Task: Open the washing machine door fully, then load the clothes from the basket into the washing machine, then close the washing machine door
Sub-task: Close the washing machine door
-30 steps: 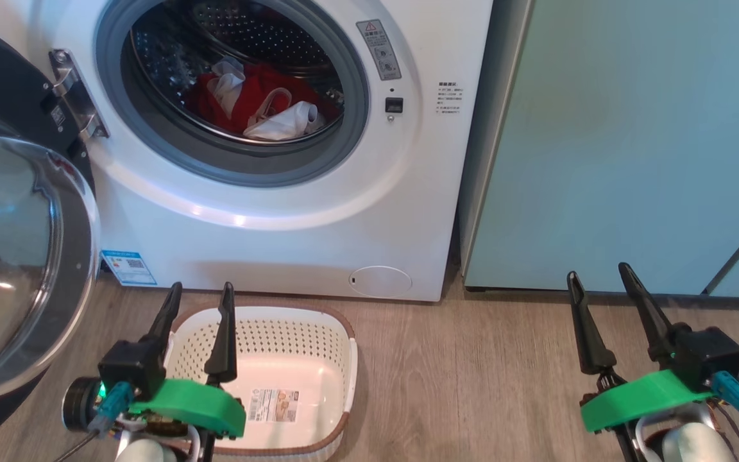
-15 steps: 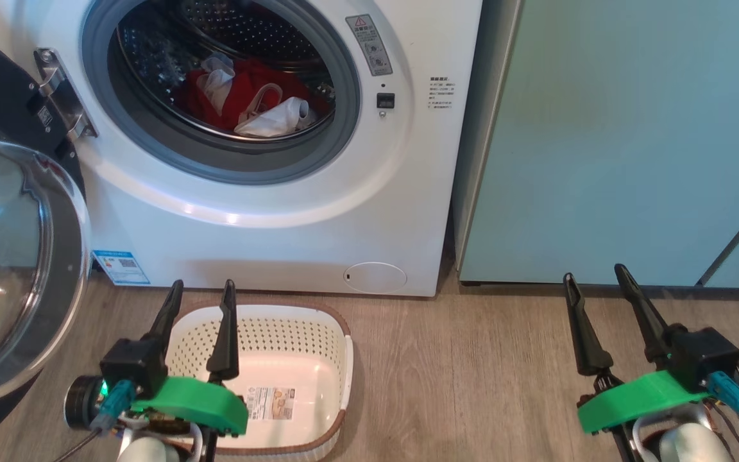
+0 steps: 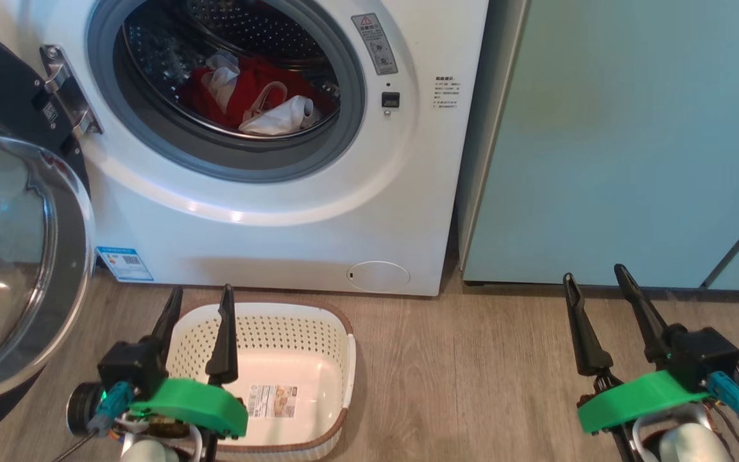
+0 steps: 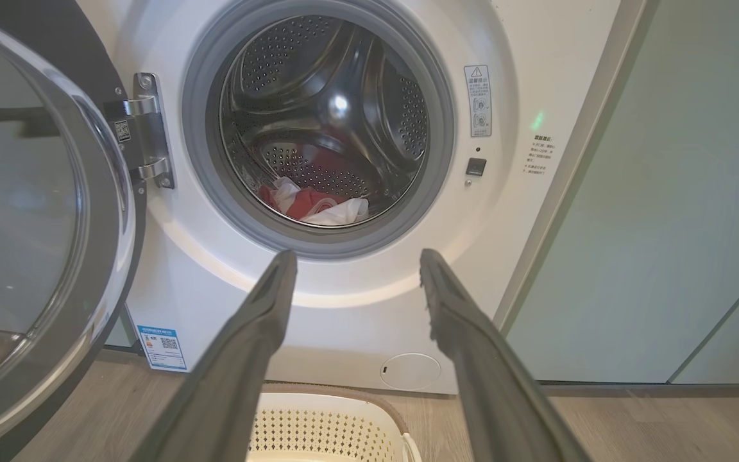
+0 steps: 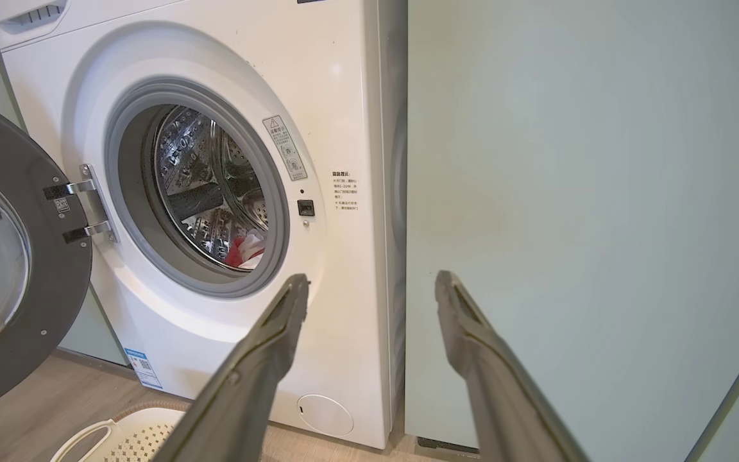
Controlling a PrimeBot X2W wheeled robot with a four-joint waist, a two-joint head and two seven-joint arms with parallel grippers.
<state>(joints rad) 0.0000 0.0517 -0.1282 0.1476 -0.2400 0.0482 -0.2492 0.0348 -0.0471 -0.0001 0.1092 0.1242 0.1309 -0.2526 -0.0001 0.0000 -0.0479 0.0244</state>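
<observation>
pale teal cabinet (image 3: 632,141) stands on the wood-look floor (image 3: 472,372), doors shut.

I count one washing machine (image 3: 280,244), one basket (image 3: 267,333) and one bundle of clothes (image 3: 254,90). I have two grippers: left gripper (image 3: 201,292), right gripper (image 3: 594,274).

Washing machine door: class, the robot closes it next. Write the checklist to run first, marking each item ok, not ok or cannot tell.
1. Clothes inside the drum, none over the grey gasket: ok.
2. Basket empty except its paper label: ok.
3. Left tool open, holding nothing: ok.
4. Right tool open, holding nothing: ok.
5. Washing machine door swung wide at the robot's left: ok.
6. Basket clear of the door's swing: cannot tell.
</observation>
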